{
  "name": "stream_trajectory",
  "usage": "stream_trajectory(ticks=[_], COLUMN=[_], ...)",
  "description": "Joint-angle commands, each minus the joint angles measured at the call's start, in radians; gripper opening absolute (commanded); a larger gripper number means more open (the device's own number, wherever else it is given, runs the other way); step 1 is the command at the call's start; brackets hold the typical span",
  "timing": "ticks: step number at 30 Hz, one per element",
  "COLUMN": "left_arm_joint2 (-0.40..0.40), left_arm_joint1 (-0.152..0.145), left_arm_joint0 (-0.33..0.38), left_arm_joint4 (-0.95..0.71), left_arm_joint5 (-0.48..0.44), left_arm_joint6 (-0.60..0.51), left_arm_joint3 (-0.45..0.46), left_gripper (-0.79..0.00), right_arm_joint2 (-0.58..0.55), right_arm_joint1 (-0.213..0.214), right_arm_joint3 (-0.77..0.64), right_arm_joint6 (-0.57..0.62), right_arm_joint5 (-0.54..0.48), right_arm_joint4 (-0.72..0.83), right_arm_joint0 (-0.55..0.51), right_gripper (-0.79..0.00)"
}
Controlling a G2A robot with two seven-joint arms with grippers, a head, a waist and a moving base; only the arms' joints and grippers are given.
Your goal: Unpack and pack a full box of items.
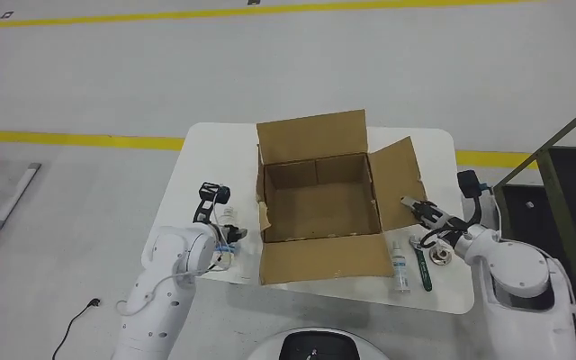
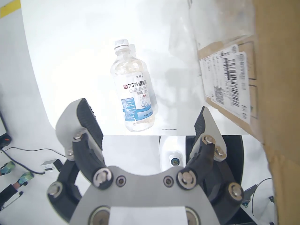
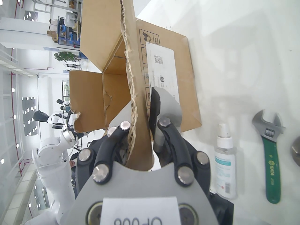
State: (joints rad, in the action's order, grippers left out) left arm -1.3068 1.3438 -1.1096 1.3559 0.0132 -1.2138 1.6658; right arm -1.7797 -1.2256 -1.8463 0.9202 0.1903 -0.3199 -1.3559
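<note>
**A:** What is the big white thing?

**B:** That is the bench (image 1: pixel 216 153). It has round corners and stands on a grey floor (image 1: pixel 270 72).

**A:** And the stripes?

**B:** A yellow line (image 1: pixel 90 139) on the floor passes the bench near its far edge and shows on both sides. A second yellow line (image 1: pixel 270 11) lies far behind.

**A:** Anything else?

**B:** A black cable (image 1: pixel 76 321) lies on the floor off the near left corner. A dark rack (image 1: pixel 540 207) stands just past the right edge. A grey bar (image 1: pixel 18 191) lies well off the left edge.
</note>
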Motion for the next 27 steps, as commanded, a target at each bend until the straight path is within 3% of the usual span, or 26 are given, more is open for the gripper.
stream_trajectory(ticks=[1, 9, 15, 16, 18, 22, 25, 27], left_arm_joint2=[0.0, 0.007, 0.007, 0.007, 0.007, 0.008, 0.037, 0.046], left_arm_joint1=[0.0, -0.001, -0.001, -0.001, -0.001, -0.001, -0.001, 0.004], left_arm_joint0=[0.003, 0.027, 0.031, 0.031, 0.031, 0.028, 0.021, 0.031], left_arm_joint4=[-0.019, 0.008, -0.001, -0.001, -0.001, -0.001, 0.08, 0.043], left_arm_joint5=[-0.008, -0.011, -0.011, -0.011, -0.011, -0.011, 0.014, 0.015], left_arm_joint6=[-0.002, 0.019, 0.018, 0.018, 0.018, 0.025, 0.072, 0.075], left_arm_joint3=[-0.017, -0.126, -0.138, -0.138, -0.138, -0.14, -0.185, -0.209], left_gripper=[0.0, 0.0, 0.0, 0.0, 0.0, 0.0, 0.0, 0.0], right_arm_joint2=[-0.008, -0.089, -0.129, -0.131, -0.132, -0.12, -0.101, -0.094], right_arm_joint1=[0.002, 0.017, 0.03, 0.032, 0.034, 0.034, 0.033, 0.034], right_arm_joint3=[-0.005, -0.056, -0.107, -0.117, -0.138, -0.176, -0.193, -0.197], right_arm_joint6=[-0.003, -0.022, -0.124, -0.147, -0.203, -0.301, -0.346, -0.355], right_arm_joint5=[-0.004, -0.046, -0.14, -0.154, -0.175, -0.193, -0.184, -0.178], right_arm_joint4=[0.017, 0.085, -0.031, -0.058, -0.112, -0.183, -0.225, -0.232], right_arm_joint0=[0.001, 0.012, 0.0, -0.005, -0.017, -0.046, -0.063, -0.066], right_gripper=[0.0, 0.0, 0.0, -0.363, -0.785, -0.785, -0.785, -0.785])
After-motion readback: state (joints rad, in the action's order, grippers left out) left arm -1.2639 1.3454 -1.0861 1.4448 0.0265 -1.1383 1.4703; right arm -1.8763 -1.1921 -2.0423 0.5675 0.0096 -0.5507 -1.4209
